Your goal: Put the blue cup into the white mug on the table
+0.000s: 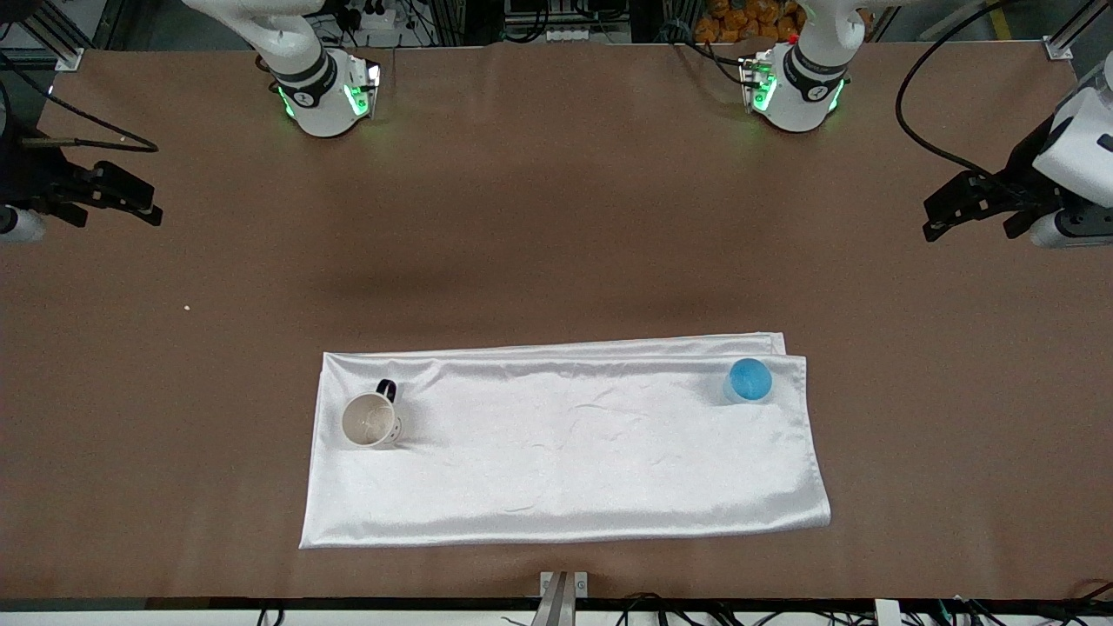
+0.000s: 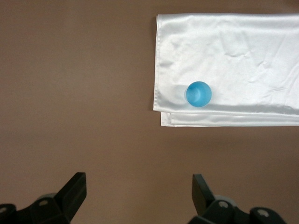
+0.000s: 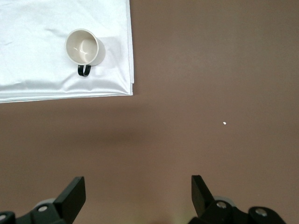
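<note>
White mug, blue cup on cloth, well apart from both empty wide-open hands

Even, diffuse overhead light, medium bright, no hard highlights on the table. A broad soft shadow band lies across the brown top between the arm bases and the white cloth. The satin cloth shows sheen and mild glare, brightest along its creases and near-camera edge, with fine wrinkles still readable. The white mug casts a short soft shadow on the cloth; the blue cup casts a faint pale one. Green status lights glow at both bases. Front view sharp, slight softness at corners. In both wrist views the dark fingertips at the frame edge look a little soft; the surface below them is in focus.
</note>
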Available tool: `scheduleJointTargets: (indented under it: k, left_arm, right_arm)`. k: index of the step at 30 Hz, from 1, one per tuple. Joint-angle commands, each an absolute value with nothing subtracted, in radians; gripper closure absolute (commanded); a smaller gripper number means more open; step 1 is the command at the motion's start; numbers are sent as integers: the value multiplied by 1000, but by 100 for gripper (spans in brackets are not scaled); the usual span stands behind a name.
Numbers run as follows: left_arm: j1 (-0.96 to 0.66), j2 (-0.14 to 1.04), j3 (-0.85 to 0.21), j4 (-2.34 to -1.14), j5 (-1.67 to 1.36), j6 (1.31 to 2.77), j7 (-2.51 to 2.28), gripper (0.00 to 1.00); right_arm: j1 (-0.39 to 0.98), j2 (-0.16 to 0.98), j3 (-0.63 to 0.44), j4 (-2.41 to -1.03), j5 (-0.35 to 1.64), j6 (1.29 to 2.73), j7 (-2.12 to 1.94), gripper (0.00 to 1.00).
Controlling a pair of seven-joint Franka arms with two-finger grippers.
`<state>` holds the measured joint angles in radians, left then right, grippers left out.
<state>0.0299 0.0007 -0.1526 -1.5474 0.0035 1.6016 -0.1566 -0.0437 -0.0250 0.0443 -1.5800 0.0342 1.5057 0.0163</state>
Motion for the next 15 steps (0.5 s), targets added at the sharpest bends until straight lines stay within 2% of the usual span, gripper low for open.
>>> scheduleJointTargets:
  k: [1,15]
  left_arm:
    - [37,-15,-155,-1559,0,1595,-127,0]
    - [35,1,-153,-1555,2,1595,-127,0]
  right_arm:
    - [-52,-31,46,-1571,46,1496,35,0]
    - [-51,-31,46,-1572,46,1494,35,0]
